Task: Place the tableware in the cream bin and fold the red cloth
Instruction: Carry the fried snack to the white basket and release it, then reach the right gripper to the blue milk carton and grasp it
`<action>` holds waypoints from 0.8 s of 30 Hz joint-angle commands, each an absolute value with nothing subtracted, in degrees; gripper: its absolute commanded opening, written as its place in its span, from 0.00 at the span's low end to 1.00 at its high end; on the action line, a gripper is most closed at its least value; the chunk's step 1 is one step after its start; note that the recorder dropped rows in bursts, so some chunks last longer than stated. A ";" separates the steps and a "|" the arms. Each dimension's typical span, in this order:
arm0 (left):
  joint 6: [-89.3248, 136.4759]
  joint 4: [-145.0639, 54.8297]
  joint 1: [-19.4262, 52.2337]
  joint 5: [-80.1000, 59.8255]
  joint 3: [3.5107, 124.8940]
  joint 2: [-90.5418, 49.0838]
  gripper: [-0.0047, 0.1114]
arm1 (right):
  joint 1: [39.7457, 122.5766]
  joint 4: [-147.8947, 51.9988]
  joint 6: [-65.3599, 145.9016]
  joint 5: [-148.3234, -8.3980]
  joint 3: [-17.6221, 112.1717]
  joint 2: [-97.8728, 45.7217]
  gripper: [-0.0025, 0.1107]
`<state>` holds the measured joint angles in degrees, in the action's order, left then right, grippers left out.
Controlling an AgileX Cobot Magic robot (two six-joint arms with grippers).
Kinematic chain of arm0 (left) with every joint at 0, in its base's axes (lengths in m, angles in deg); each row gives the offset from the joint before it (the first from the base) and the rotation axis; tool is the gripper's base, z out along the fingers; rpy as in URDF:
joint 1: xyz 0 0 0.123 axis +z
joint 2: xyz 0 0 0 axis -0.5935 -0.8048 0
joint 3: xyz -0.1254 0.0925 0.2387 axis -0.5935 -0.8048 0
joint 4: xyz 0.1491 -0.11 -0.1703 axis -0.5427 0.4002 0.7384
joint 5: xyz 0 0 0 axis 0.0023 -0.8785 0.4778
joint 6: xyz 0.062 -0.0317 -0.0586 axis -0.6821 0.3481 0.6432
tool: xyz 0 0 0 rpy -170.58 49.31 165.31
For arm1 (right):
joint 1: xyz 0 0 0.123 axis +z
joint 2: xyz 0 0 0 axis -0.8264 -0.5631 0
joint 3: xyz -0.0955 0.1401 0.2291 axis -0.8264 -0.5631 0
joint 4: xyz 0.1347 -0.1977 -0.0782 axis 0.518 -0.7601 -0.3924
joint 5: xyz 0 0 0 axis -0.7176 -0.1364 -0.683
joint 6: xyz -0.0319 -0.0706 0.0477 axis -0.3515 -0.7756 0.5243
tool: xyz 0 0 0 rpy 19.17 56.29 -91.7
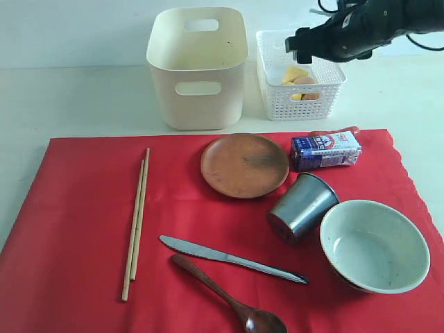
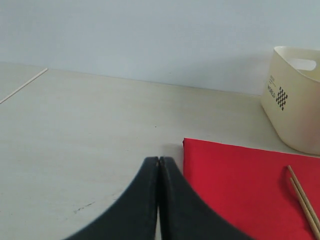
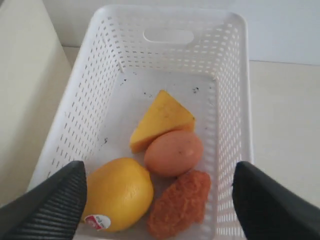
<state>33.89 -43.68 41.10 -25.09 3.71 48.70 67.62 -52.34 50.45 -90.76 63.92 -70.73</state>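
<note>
left gripper [image 2: 159,161]: jaws pressed together, nothing held, high by the red cloth [image 1: 69,208] corner. cloth flat, unfolded. on it: chopsticks [image 1: 136,222], knife [image 1: 229,258], spoon [image 1: 222,291], plate [image 1: 244,165], cup [image 1: 303,207] tipped over, carton [image 1: 325,151], bowl [image 1: 374,246]. cream bin [image 1: 198,69] stands behind cloth, beside white basket [image 1: 305,104]. right gripper [image 3: 157,172] above basket, jaws wide apart, gripping nothing; lemon [image 3: 117,192], egg [image 3: 173,152] inside.

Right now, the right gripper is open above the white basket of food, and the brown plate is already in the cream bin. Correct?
No. The exterior view shows the brown plate lying on the red cloth, outside the cream bin. The rest holds: the right gripper is open above the white basket of food.
</note>
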 commanded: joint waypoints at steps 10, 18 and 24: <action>33.76 -43.28 40.83 -24.90 3.51 49.08 0.06 | 67.47 -52.91 45.72 -111.62 64.54 -56.54 0.35; 33.76 -43.28 40.83 -24.90 3.51 49.08 0.06 | 68.42 -52.13 40.61 -125.68 64.42 -52.65 0.25; 33.76 -43.28 40.83 -24.90 3.51 49.08 0.06 | 71.40 -51.53 39.47 -127.37 59.47 -52.90 0.30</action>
<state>33.89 -43.68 41.10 -25.09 3.71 48.70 69.62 -51.73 40.29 -126.94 61.56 -53.14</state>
